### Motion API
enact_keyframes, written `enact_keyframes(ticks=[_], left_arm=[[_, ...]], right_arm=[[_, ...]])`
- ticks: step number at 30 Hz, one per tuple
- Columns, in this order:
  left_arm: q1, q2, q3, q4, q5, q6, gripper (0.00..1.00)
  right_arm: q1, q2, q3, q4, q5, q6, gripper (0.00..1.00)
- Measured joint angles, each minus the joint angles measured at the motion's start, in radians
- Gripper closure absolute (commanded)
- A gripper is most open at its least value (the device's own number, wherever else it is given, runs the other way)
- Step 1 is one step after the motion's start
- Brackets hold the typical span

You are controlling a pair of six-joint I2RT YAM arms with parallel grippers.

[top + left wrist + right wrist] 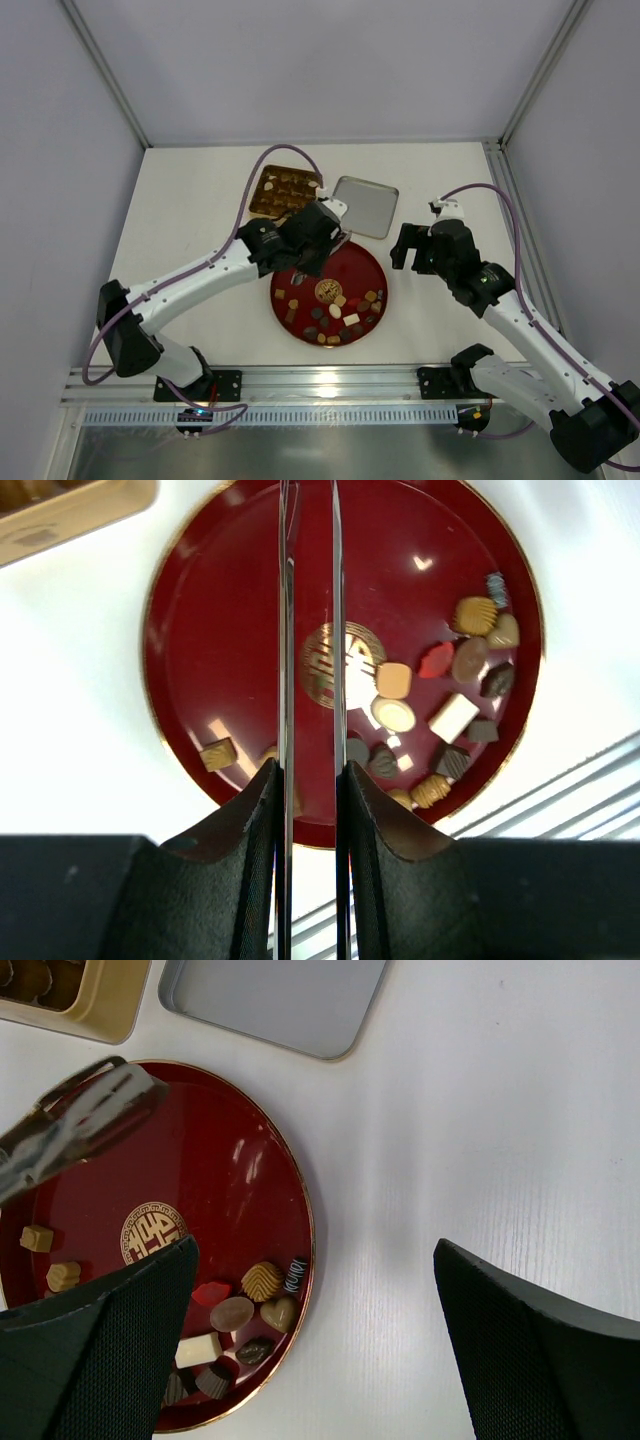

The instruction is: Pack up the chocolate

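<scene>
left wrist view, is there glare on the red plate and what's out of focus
Left wrist: white glare spots on the plate, left pincer fingers soft and dark. Right wrist: the left arm's metal strips blurred, the chocolates fairly sharp.

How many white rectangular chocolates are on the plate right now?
1. The white bar lies on the red plate near its rim, beside the cream oval. The left tool covers a strip of plate, so another may be hidden.

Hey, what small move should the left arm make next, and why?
Probably ease the left gripper toward the chocolate box at the back, then loosen its grip so the tongs open. Its jaws are narrowly parted and holding a thin metal tool, over a bare part of the plate.
</scene>
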Motion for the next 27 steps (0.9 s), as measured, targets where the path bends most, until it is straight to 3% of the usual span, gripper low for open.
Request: enact_keyframes(ticks=[16,27], left_arm=[[0.426,0.007,0.034,0.000,-0.016,0.081,0.72],[0.534,0.202,0.176,0.026,-0.013,0.132,0.73]], right_arm=[[0.000,0.000,0.000,-0.001,-0.006,-0.001,0.00],[0.000,0.000,0.000,-0.010,-0.006,-0.001,0.00]])
